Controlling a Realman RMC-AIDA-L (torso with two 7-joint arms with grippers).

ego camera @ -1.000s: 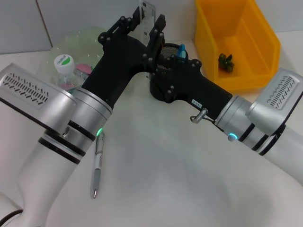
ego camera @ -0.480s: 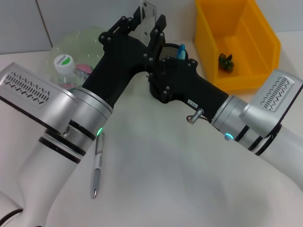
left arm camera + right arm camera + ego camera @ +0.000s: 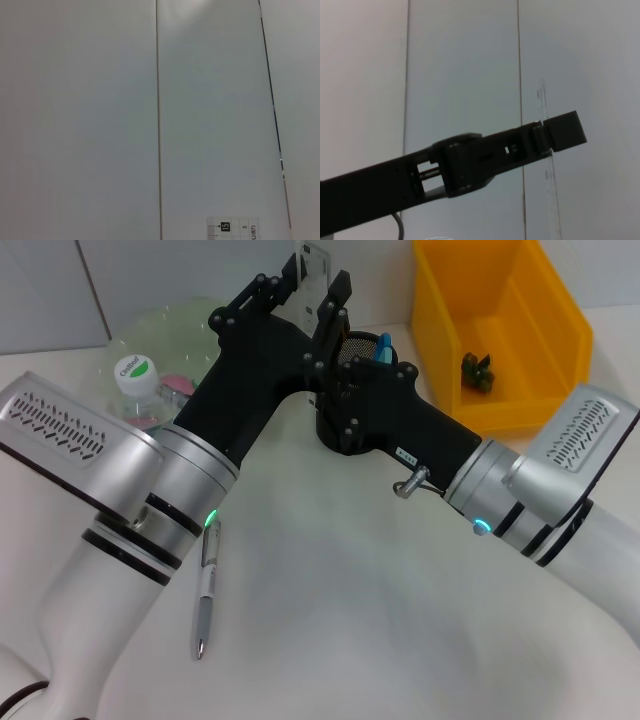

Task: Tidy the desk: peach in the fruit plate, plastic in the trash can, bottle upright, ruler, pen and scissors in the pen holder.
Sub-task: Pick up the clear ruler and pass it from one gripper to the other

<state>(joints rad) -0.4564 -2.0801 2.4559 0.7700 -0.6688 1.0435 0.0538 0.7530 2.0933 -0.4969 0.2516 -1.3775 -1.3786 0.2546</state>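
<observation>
the left tool (image 3: 312,288), at the upper centre of the head view, is seen clamped on the clear ruler (image 3: 309,267), held upright just beside the black pen holder (image 3: 350,390). the right tool is seen by the pen holder, but its state cannot be told. the ruler step is judged in hand; next, lowering into the holder is called for. a pen (image 3: 206,585) lies on the worktop (image 3: 330,630) at lower left.

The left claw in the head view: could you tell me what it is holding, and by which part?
The left claw is shut on the clear ruler, gripping its upper part; the upper end sticks up above the fingers.
</observation>
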